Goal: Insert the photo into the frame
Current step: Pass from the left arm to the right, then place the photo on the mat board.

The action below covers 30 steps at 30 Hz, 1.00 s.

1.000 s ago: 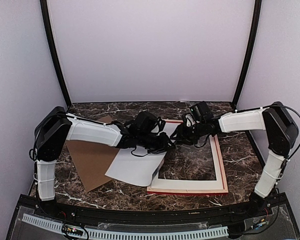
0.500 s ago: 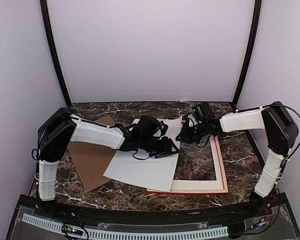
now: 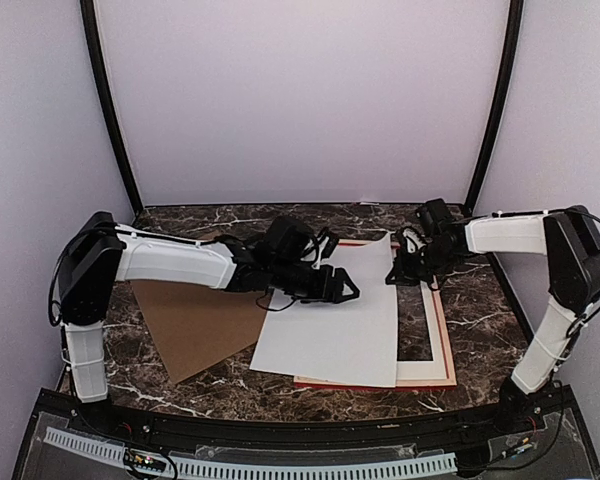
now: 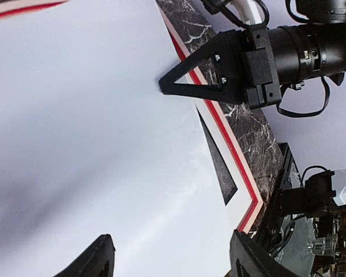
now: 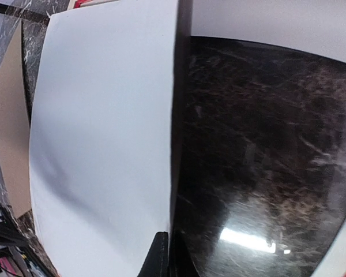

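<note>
With the right gripper [image 3: 392,277] seemingly pinching the photo [image 3: 330,320] by its edge and the left gripper [image 3: 348,292] spread, it needed squaring over the frame [image 3: 428,377].

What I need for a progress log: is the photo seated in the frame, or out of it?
Out. The photo lies white side up, skewed over the frame's left part, overhanging its left edge.
</note>
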### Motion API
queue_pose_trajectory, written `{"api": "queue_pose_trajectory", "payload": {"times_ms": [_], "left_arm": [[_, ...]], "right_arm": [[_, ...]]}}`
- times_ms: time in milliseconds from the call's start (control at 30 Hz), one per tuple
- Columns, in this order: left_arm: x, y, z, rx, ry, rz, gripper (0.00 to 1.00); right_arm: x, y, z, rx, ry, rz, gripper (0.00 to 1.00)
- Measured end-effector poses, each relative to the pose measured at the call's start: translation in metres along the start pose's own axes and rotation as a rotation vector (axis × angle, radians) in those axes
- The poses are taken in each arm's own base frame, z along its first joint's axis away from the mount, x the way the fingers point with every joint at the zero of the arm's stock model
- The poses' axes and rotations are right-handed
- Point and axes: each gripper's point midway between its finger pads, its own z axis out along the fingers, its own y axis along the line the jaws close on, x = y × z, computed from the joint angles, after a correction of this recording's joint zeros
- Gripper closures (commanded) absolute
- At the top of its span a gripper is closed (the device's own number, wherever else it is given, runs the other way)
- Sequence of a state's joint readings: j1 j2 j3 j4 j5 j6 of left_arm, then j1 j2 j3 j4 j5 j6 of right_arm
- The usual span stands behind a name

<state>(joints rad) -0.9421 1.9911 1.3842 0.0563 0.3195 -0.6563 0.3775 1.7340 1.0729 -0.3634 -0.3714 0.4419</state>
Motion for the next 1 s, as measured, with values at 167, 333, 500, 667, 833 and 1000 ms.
{"api": "queue_pose_trajectory", "payload": {"times_ms": [167, 333, 500, 667, 833, 1000], "left_arm": [[-0.022, -0.012, -0.032, -0.048, -0.07, 0.113, 0.28], [-0.028, -0.003, -0.04, -0.112, -0.083, 0.155, 0.27], [-0.026, 0.016, -0.044, -0.181, -0.064, 0.163, 0.27], [-0.025, 0.026, -0.046, -0.221, -0.056, 0.168, 0.27], [-0.024, 0.032, -0.048, -0.243, -0.048, 0.165, 0.27], [-0.023, 0.034, -0.048, -0.253, -0.043, 0.164, 0.26]], "right_arm": [[0.001, -0.024, -0.038, 0.044, 0.005, -0.057, 1.0], [0.009, -0.046, -0.055, 0.112, 0.039, -0.094, 1.0], [0.013, -0.06, -0.062, 0.166, 0.074, -0.125, 1.0], [0.0, -0.068, -0.066, 0.201, 0.067, -0.15, 1.0], [-0.011, -0.072, -0.062, 0.199, 0.065, -0.154, 1.0], [-0.019, -0.069, -0.059, 0.17, 0.051, -0.153, 1.0]]}}
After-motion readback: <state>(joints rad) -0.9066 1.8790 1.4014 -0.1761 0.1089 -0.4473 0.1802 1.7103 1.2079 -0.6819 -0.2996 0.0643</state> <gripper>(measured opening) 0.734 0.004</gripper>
